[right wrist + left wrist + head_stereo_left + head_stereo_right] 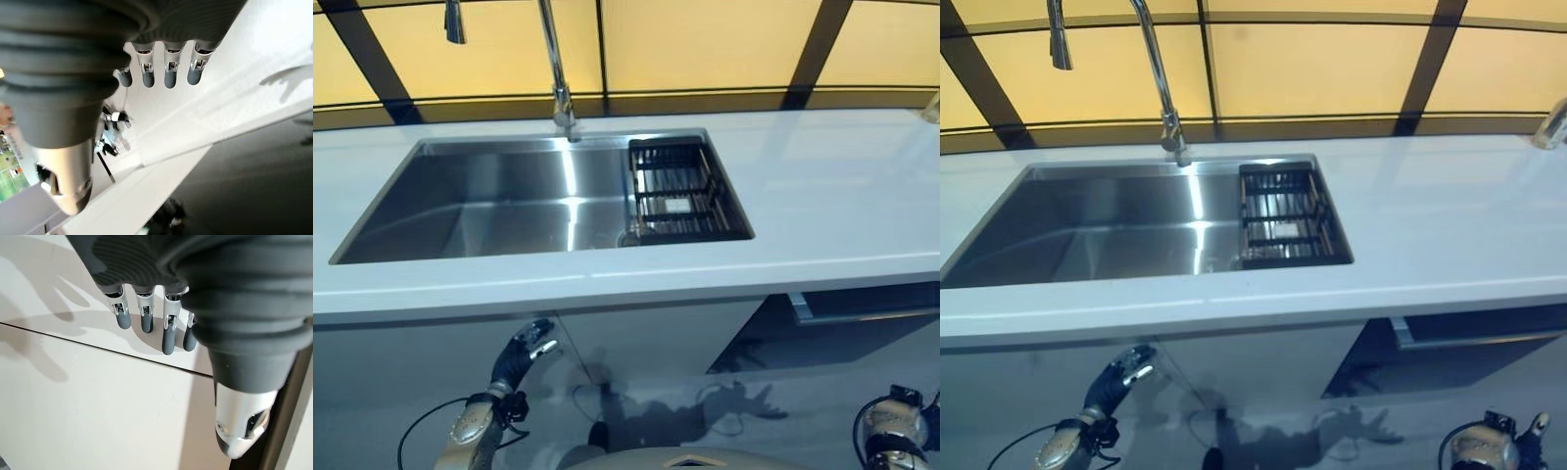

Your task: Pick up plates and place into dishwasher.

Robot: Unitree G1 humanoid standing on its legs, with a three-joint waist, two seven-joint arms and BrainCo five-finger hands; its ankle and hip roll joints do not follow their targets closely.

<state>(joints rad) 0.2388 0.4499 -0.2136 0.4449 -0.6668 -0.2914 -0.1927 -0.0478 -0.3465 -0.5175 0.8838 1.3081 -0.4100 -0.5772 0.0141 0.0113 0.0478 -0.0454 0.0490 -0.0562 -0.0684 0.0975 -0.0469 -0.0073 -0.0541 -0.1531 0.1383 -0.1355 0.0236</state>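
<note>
While both arms hang below the white tabletop (822,206), the left hand (530,349) and right hand (161,68) hold nothing, fingers straight and relaxed. The steel sink (489,201) holds a black rack (680,191); the dishwasher (862,313) stands shut at the right.

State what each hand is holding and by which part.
Nothing is held. The left hand and right hand both hang with straight fingers, empty, low in front of the white cabinet.

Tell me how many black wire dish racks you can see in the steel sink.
1. The black wire dish rack sits at the right end of the stainless steel sink, right of the chrome tap. No plates are visible; the rack could hide something beneath it.
</note>
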